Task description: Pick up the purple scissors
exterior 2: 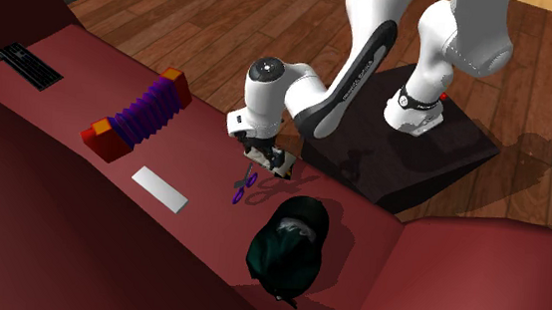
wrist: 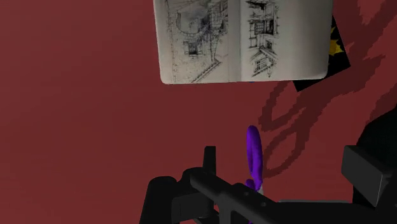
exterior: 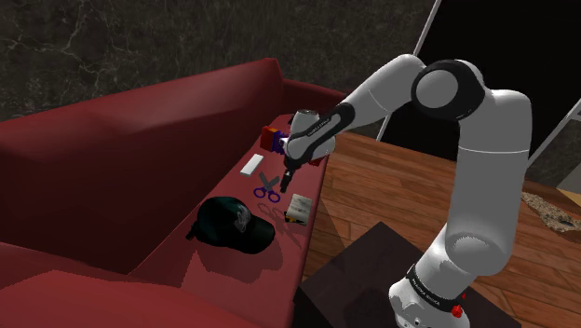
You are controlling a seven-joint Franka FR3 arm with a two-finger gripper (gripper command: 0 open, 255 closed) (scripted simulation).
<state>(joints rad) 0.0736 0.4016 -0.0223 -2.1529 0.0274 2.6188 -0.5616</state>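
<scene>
A deep red sofa [exterior: 112, 158] carries everything on its long seat, with a dark veined wall [exterior: 140, 37] behind it, a wooden plank floor [exterior: 372, 186] in front and a black area [exterior: 521, 37] beyond the wall's edge. A red-ended toy with purple pleats [exterior 2: 139, 117] lies on the seat near a black remote [exterior 2: 29, 65]. A flat white card [exterior: 251, 166] lies further along, then an open sketchbook [wrist: 245, 38] of ink drawings and a dark green cap [exterior: 233, 224]. The purple scissors [exterior: 268, 189] sit between the card and the sketchbook, directly under the end effector [exterior: 288, 173], which points down at the seat. In the wrist view one purple handle loop stands edge-on right before the end effector, and a scissor-shaped shadow falls on the seat beside it. I cannot tell whether the end effector is apart or clamped on the scissors, nor whether they rest on the seat.
</scene>
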